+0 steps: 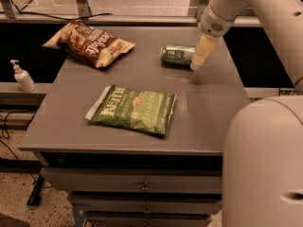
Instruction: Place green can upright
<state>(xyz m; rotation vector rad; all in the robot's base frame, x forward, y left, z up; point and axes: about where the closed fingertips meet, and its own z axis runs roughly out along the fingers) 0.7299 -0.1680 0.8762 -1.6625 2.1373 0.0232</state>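
- The green can (177,54) lies on its side on the desk (208,112), toward the far edge, at about 1 o'clock from the green crisp bag (132,109).
- The claw (196,64) hangs at the can's 3 o'clock, tip just beside its right end. Whether it is spread or pressed together I cannot tell.
- The can is probably light, thin-walled aluminium: smooth, easily dented, and apt to roll if nudged.
- The best hold is likely across the round body near its middle with modest pressure, then tipping it onto a flat rim.
- A push on the end would probably just send it sliding toward 9 o'clock.
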